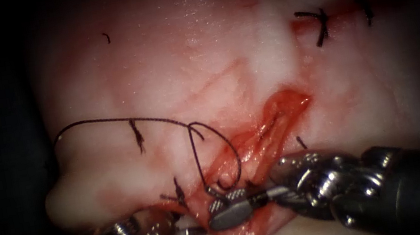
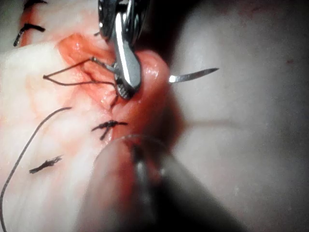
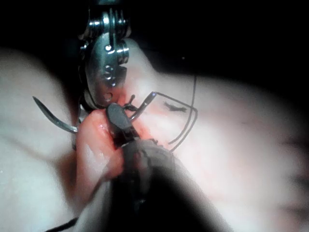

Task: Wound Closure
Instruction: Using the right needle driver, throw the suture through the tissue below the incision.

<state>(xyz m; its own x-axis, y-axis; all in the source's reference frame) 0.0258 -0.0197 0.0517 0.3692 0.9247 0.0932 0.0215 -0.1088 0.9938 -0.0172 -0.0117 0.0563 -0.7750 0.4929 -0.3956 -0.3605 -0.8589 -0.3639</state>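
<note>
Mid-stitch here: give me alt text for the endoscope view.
The right tool lies at the lower end of the open cut in the tissue, against the tail of the needle, whose point end sticks out at the tissue's lower edge; whether it grips is unclear. Dark thread loops away leftward, and the left tool sits lower left at the tissue's edge.

Right tool (image 1: 231, 210): polished metal jaws, dark matt shaft. Tissue (image 1: 183, 59): wet, glossy, smooth. Needle (image 2: 193, 75) bright steel; thread (image 1: 108, 120) dark, matt.

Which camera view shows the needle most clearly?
The left wrist view: the needle sticks out of the tissue, its point bare. The right wrist view shows its curve; the endoscope view shows a short bit at the tissue's lower edge.
</note>
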